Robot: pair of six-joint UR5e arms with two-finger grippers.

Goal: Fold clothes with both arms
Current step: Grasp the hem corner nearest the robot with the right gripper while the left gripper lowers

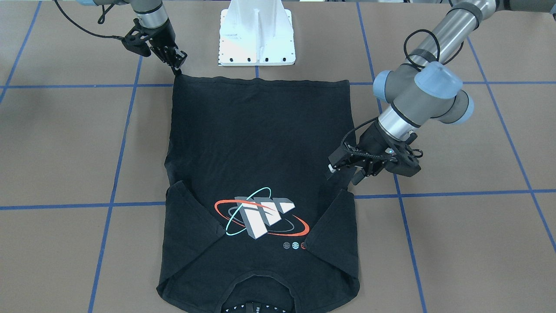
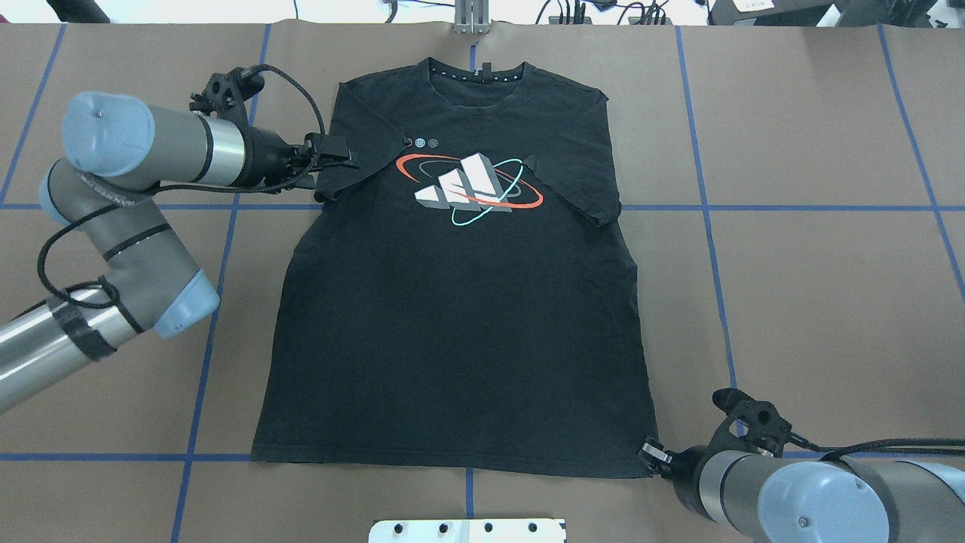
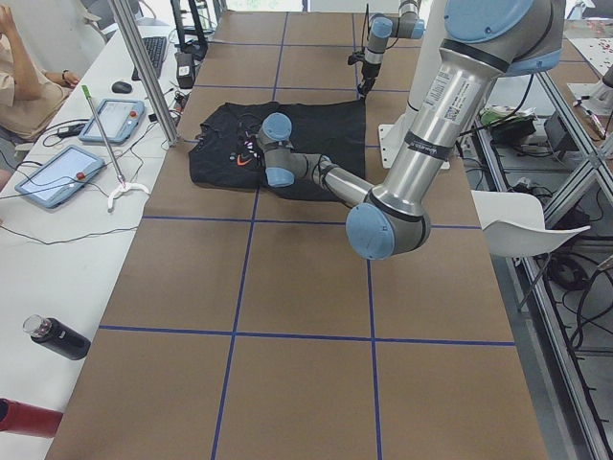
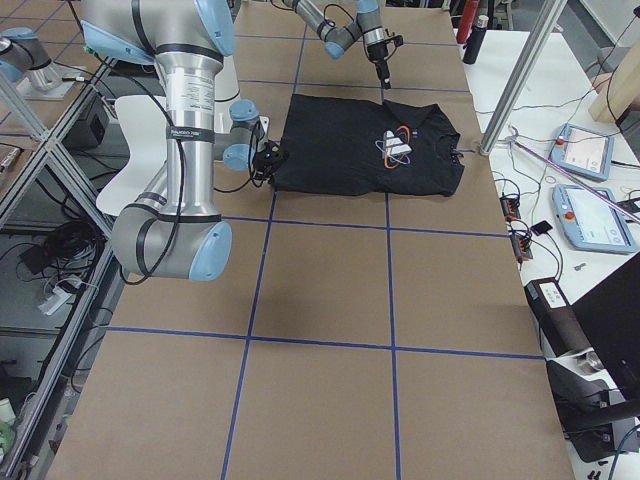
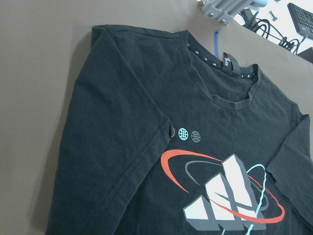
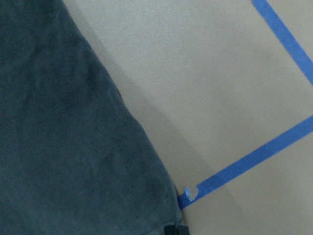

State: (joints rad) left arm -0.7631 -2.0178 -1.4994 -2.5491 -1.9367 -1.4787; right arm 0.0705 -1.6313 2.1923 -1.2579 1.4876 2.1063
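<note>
Brown blue-taped table [image 2: 829,302] bears black T-shirt [image 2: 452,317].

Black T-shirt [image 3: 326,125] flat on table [image 3: 287,287] beneath left arm [image 3: 421,125]

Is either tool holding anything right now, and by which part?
Yes. The right tool is holding the T-shirt by the bottom hem corner, the left tool by a folded-in sleeve; the left tool is open and empty.
</note>
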